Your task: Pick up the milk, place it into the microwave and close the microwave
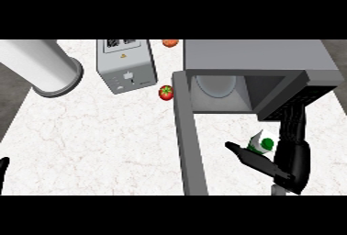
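Observation:
A white milk carton (261, 142) with a green round mark stands on the counter beside my right hand (288, 160), whose thumb and fingers are spread open next to it just in front of the microwave's mouth. The grey microwave (257, 55) sits at the back right with its cavity showing a round glass plate (215, 85) inside. Its door (190, 147) is swung open and runs down toward the front edge, left of my hand. Only a tip of my left hand (3, 172) shows at the far left edge.
A grey toaster-like box (126, 64) stands at the back middle. A tomato (166, 92) lies beside the door hinge, and another red fruit (170, 43) lies behind. A large white cylinder (41, 66) lies at the back left.

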